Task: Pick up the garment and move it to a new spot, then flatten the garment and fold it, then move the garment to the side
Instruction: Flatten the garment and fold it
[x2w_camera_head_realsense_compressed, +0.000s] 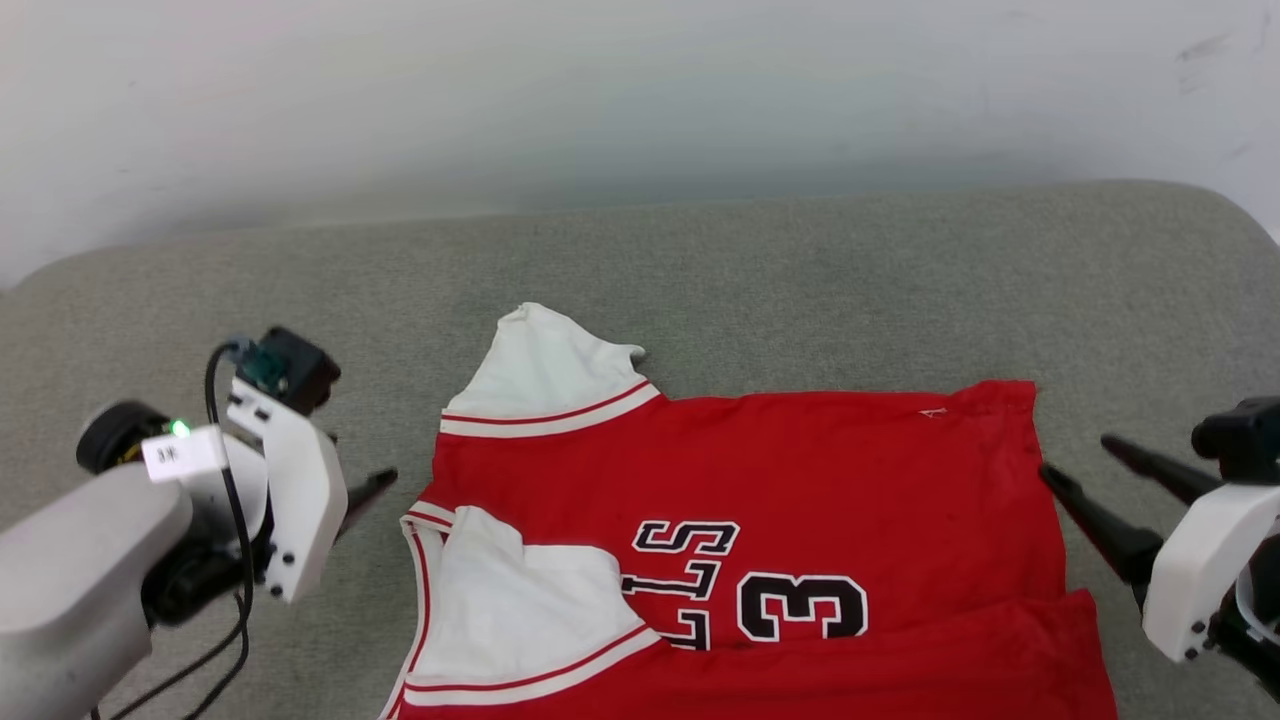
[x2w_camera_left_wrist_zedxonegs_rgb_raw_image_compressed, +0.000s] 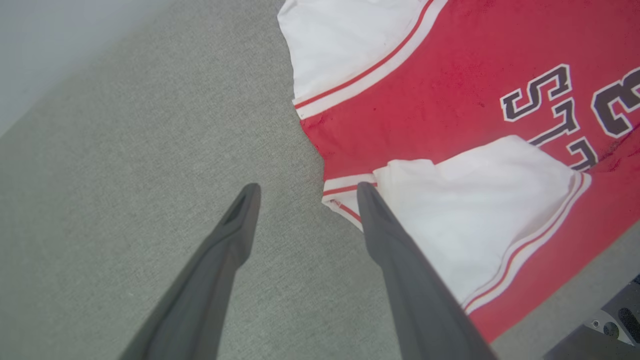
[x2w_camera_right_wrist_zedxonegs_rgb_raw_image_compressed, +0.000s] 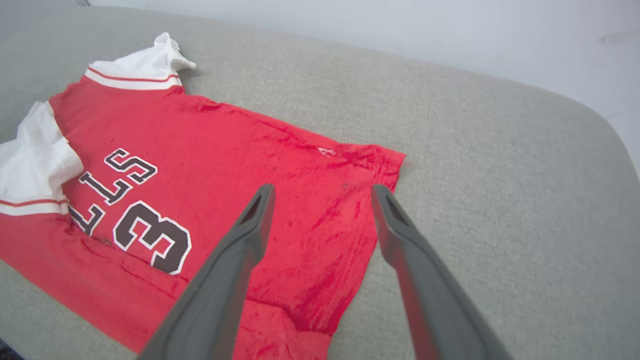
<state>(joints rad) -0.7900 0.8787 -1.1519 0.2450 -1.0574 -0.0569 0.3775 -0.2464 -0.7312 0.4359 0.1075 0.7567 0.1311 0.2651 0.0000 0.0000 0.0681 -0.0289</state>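
You have a wide grey fabric-covered surface (x2w_camera_head_realsense_compressed: 800, 280) in front of you, running back to a pale wall (x2w_camera_head_realsense_compressed: 600, 90). The garment (x2w_camera_head_realsense_compressed: 800, 470) lies on it at the near middle, lettered front up. Its neck end points to your left and its hem to your right, and the nearest part runs out of the head view's bottom edge. Along the near side a long red flap is folded over the front.

Your left gripper (x2w_camera_left_wrist_zedxonegs_rgb_raw_image_compressed: 307, 187) sits just off the garment's neck end, its fingers spread wide and holding nothing. In the left wrist view one finger lines up with the striped trim there; it is not touching. Your right gripper (x2w_camera_right_wrist_zedxonegs_rgb_raw_image_compressed: 324, 189) is at the hem end, also spread and empty. One finger is over the red cloth and the other over bare grey fabric, with the hem's edge between them.

The far white sleeve (x2w_camera_head_realsense_compressed: 550, 375) lies rumpled on the grey surface. The near white sleeve (x2w_camera_head_realsense_compressed: 520, 610) is turned in over the chest and hides part of the black lettering (x2w_camera_head_realsense_compressed: 690, 575). Beside the lettering sits a black, white-outlined 3 (x2w_camera_head_realsense_compressed: 800, 608).
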